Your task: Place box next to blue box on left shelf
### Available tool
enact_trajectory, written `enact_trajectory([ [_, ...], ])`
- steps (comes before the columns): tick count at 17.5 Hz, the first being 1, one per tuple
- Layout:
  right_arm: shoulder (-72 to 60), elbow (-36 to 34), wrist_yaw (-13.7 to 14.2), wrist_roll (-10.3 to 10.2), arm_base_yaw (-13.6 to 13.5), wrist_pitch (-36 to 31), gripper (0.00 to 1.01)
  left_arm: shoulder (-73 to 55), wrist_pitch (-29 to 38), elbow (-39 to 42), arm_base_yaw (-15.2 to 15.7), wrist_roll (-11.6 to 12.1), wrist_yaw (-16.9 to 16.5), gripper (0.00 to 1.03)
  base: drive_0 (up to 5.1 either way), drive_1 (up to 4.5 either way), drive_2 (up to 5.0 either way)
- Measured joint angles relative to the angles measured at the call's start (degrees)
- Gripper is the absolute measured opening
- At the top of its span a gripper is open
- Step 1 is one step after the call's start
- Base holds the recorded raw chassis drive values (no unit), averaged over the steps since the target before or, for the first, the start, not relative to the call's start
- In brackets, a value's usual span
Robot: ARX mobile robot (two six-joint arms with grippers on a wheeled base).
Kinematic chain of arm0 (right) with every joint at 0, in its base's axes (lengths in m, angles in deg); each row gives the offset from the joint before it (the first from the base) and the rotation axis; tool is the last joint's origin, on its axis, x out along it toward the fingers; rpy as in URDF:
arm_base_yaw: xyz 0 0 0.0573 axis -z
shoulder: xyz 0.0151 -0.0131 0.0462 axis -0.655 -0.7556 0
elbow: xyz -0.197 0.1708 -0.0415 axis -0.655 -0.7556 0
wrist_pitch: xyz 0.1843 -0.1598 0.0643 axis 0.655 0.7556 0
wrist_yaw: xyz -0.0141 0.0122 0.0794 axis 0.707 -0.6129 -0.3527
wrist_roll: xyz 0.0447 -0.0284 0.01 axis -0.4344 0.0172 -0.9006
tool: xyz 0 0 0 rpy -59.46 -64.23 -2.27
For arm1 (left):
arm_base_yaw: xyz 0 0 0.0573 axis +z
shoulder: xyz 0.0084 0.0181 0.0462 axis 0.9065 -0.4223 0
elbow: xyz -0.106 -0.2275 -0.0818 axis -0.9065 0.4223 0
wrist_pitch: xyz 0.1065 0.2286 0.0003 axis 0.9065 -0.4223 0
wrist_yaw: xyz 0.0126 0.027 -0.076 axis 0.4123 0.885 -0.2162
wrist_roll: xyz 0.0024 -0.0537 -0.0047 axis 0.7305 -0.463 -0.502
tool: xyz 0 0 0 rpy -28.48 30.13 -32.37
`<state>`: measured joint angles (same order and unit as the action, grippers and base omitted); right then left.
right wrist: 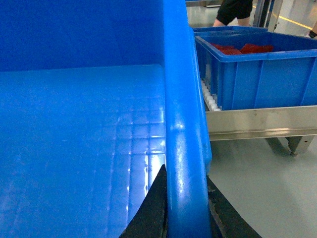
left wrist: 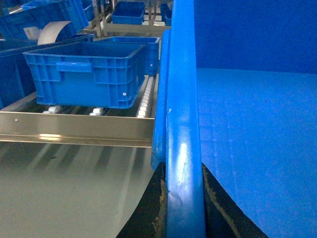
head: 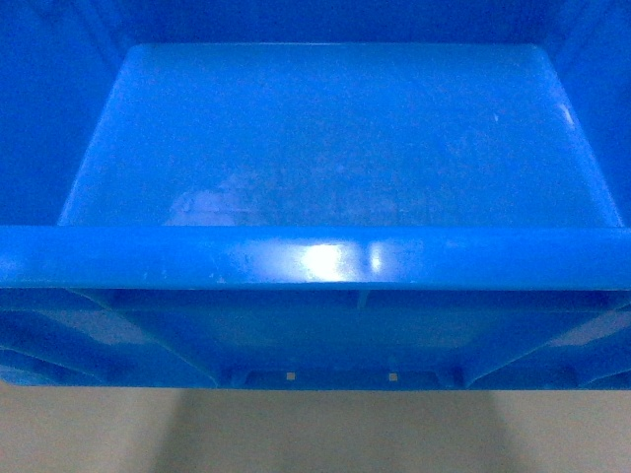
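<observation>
**A:** Blue plastic fills your head view: the box (head: 335,148) is held up right in front of the camera, its thick near rim across the middle, its floor bare, and the pale floor (head: 99,434) of the room below. No hand shows there.

**B:** And from the left wrist?

**A:** Your left hand (left wrist: 184,198) is clamped on the box's left rim, one dark finger inside the wall and one outside. Beyond that hand and out to its outer side runs the left shelf (left wrist: 74,129), a steel-edged roller rack, with the other blue box (left wrist: 89,74) sitting on it. Just beside that box, on the side nearer your hand, white rollers (left wrist: 146,101) lie bare. I'd judge that's your slot.

**B:** Right wrist?

**A:** Your right hand (right wrist: 185,203) grips the opposite rim the same way. Outside it stands another rack with a blue crate (right wrist: 257,74) holding red parts (right wrist: 242,48).

**B:** How do I do this well?

**A:** Keep both grips firm and level, clear the steel edge, and set down parallel to the neighbour without nudging it.
</observation>
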<state>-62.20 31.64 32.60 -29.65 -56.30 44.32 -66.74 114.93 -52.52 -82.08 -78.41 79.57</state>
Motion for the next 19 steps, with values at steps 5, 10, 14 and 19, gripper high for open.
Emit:
enact_trajectory([
  [5, 0.02, 0.00, 0.00, 0.00, 0.00, -0.13, 0.08, 0.00, 0.31, 0.00, 0.00, 0.02, 0.00, 0.11, 0.0, 0.00, 0.0],
  [10, 0.20, 0.00, 0.04, 0.02, 0.00, -0.37, 0.08, 0.11, 0.50, 0.00, 0.00, 0.00, -0.02, 0.11, 0.0, 2.58, -2.6],
  [14, 0.13, 0.00, 0.02, 0.00, 0.00, -0.13, 0.08, 0.11, 0.33, 0.00, 0.00, 0.02, 0.00, 0.11, 0.0, 4.32, -4.3],
  [19, 0.02, 0.00, 0.04, 0.02, 0.00, -0.28, 0.08, 0.11, 0.42, 0.00, 0.00, 0.07, 0.02, 0.11, 0.1, 4.27, -4.1],
])
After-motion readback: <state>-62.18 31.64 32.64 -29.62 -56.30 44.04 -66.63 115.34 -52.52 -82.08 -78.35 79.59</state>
